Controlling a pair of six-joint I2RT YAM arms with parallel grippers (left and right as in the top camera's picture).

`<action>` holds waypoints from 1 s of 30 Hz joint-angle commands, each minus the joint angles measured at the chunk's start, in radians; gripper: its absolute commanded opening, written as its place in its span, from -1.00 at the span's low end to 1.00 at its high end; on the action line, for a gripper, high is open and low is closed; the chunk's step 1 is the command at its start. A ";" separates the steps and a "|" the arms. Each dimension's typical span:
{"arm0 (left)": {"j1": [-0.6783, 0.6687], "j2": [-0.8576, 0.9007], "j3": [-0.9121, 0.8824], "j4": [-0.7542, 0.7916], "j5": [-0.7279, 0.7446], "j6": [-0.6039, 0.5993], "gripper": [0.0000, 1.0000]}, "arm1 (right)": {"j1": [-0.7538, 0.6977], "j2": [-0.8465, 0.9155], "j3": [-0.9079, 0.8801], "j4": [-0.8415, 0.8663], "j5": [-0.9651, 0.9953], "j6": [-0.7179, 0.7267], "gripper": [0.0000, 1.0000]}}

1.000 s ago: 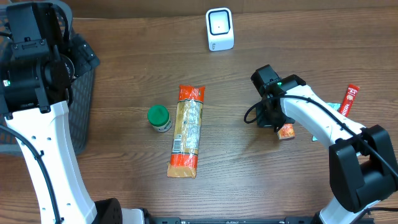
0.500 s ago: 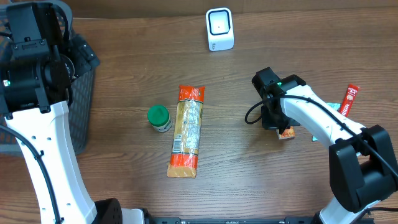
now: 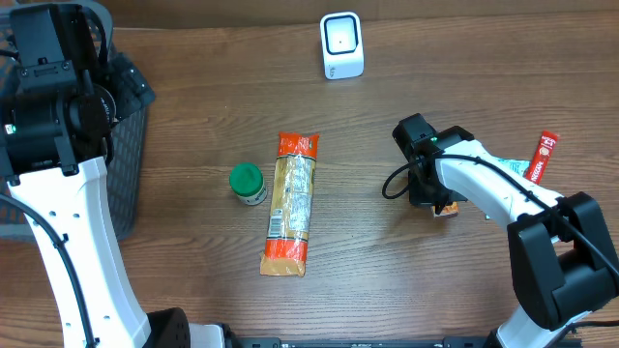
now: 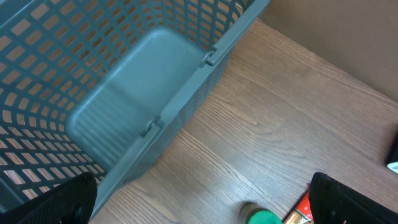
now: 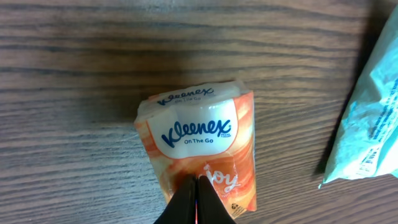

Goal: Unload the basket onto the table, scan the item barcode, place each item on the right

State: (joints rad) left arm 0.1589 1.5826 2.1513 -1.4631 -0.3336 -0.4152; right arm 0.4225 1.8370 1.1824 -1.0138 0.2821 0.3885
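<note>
Lying flat on the table (image 3: 193, 271), the orange tissue pack (image 5: 202, 140) sits right under the right end effector (image 5: 196, 190). Its two fingers are pressed tight together with their tips on the pack's near edge, and I cannot tell if they pinch the wrap. The white scanner (image 3: 341, 45) stands well apart at the far side of the table, and the left end effector (image 4: 199, 193) hangs with its fingers spread wide, holding nothing, beside the grey basket (image 4: 124, 93).
</note>
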 commanded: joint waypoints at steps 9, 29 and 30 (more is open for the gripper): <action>0.004 0.007 0.011 0.001 -0.013 0.009 0.99 | 0.011 0.004 -0.005 0.021 -0.113 0.008 -0.93; 0.004 0.007 0.011 0.001 -0.013 0.009 1.00 | 0.089 0.004 -0.005 0.068 -0.131 0.017 -0.93; 0.004 0.007 0.011 0.001 -0.013 0.009 0.99 | 0.089 0.004 -0.005 0.068 -0.130 0.028 -0.93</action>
State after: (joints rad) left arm 0.1589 1.5826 2.1513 -1.4631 -0.3336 -0.4152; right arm 0.5106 1.8374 1.1824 -0.9516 0.1539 0.3931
